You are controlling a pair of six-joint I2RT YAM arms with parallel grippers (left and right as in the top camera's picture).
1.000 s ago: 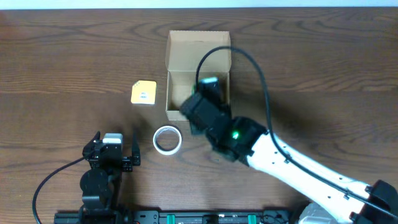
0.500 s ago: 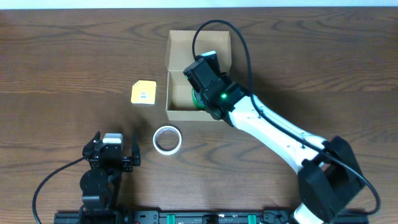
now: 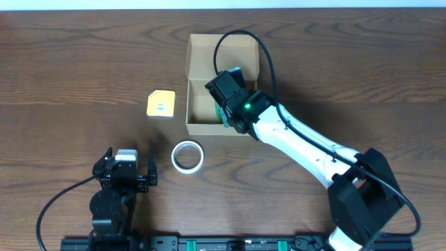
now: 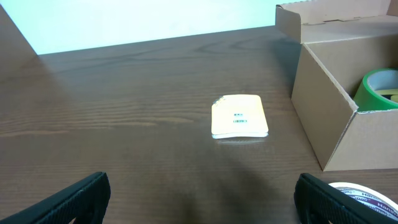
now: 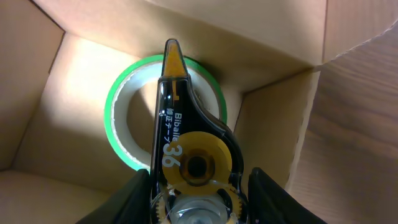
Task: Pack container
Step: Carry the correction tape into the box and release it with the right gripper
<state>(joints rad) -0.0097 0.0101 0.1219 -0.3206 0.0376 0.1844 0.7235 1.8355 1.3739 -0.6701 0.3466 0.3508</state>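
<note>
R claw [image 5: 198,190], gripping black-yellow correction-tape tool [image 5: 177,124], has moved inside tan cardboard box [image 3: 202,52], over green tape roll [image 5: 121,99]. Just needs dropping, prob. L claw [image 4: 199,199] open, empty.

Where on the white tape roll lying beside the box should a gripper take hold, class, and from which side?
Pinch the ring wall of the white tape roll, one finger in its hole, one outside, coming straight down: it lies flat, hole upward.
</note>
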